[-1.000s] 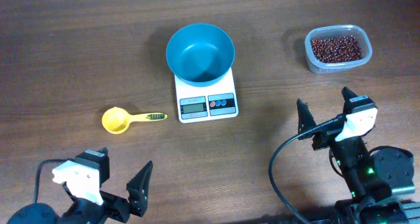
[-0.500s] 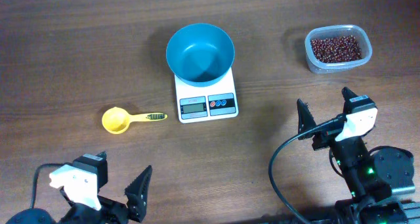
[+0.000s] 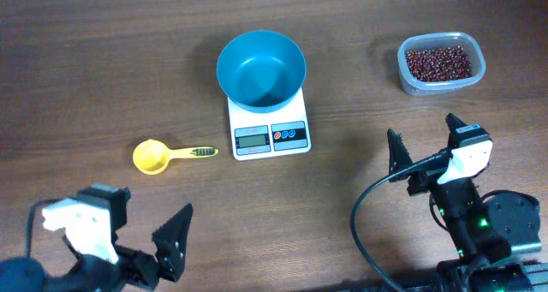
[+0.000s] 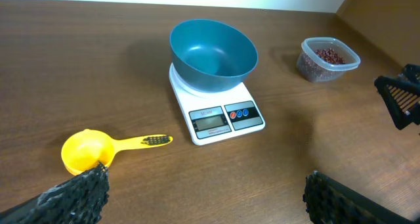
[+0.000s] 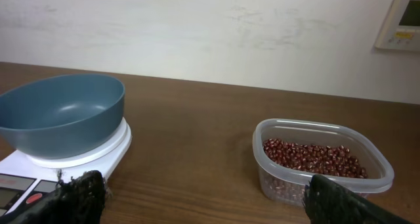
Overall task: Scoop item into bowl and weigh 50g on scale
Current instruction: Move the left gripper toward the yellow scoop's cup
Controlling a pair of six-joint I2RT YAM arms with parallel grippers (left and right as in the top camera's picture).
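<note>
The teal bowl (image 3: 261, 67) stands empty on the white scale (image 3: 270, 139) at the middle back. Dark red-brown beans, the item (image 3: 438, 62), fill a clear tub (image 3: 475, 78) at the back right. A yellow scoop (image 3: 153, 156) lies on the wood left of the scale. My left gripper (image 3: 159, 198) is open near the front left, just short of the scoop (image 4: 84, 150), with nothing between its fingers. My right gripper (image 3: 420, 125) is open at the front right, facing the gap between the scale (image 5: 79, 155) and the beans (image 5: 308, 157), and holds nothing.
In the right wrist view a white wall with a wall-mounted control panel (image 5: 400, 19) rises behind the table. A black cable (image 3: 368, 198) loops by the right arm. Bare wooden tabletop (image 3: 342, 181) lies between the two arms.
My left arm has drifted a little upward, still open. The right arm, scoop, bowl and tub have not moved.
</note>
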